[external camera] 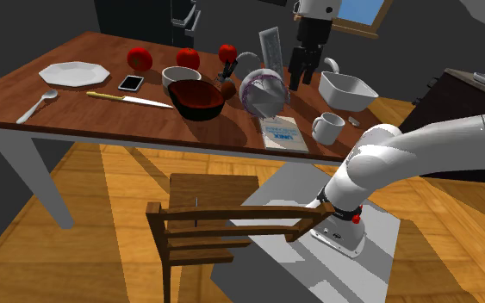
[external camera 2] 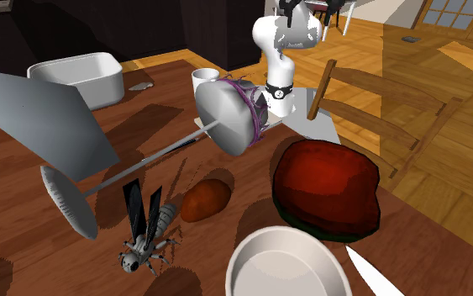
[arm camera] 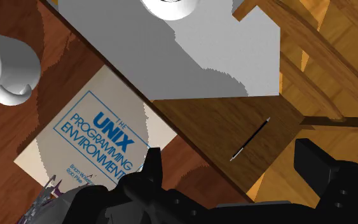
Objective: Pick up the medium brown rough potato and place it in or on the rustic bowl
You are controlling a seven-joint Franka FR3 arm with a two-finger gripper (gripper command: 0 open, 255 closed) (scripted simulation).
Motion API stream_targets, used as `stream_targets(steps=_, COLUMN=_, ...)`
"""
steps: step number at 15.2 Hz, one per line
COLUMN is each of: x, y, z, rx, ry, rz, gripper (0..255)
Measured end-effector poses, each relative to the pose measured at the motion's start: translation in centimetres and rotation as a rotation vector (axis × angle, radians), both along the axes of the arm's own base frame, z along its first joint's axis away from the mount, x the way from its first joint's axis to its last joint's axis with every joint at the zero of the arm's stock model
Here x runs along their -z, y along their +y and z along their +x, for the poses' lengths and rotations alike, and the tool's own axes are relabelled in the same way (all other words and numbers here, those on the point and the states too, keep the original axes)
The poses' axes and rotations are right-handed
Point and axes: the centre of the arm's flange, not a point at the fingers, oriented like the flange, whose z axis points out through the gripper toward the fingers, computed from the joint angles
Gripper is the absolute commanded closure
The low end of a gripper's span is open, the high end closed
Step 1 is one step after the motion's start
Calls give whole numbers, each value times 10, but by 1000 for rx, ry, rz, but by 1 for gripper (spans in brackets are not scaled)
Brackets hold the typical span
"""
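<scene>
Gripper (external camera: pixel 301 83) hung open and empty above the table (external camera: pixel 25 96), probably readied for descent, while the brown potato (external camera: pixel 228 87) lay well apart from it, just beside the dark red bowl (external camera: pixel 195 99).

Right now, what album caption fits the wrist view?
Open black two-finger gripper facing a white-and-blue UNIX book and white mug.

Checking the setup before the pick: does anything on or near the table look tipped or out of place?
Yes. A white drum-like thing with a purple band lies tipped on its side beside the dark red bowl. A pen lies on the chair seat, and an insect figure sits near the potato.
</scene>
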Motion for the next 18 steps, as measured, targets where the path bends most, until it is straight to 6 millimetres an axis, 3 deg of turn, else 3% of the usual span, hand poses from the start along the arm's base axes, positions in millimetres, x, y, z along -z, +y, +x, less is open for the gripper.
stream_targets(steps=2, x=2, y=0, z=5, rx=11, ry=-3, rz=2, gripper=0)
stream_targets(steps=4, x=15, y=-4, z=22, rx=47, ry=-14, rz=10, gripper=0)
stream_targets(steps=18, x=92, y=-67, z=153, rx=366, ry=-124, rz=74, gripper=0)
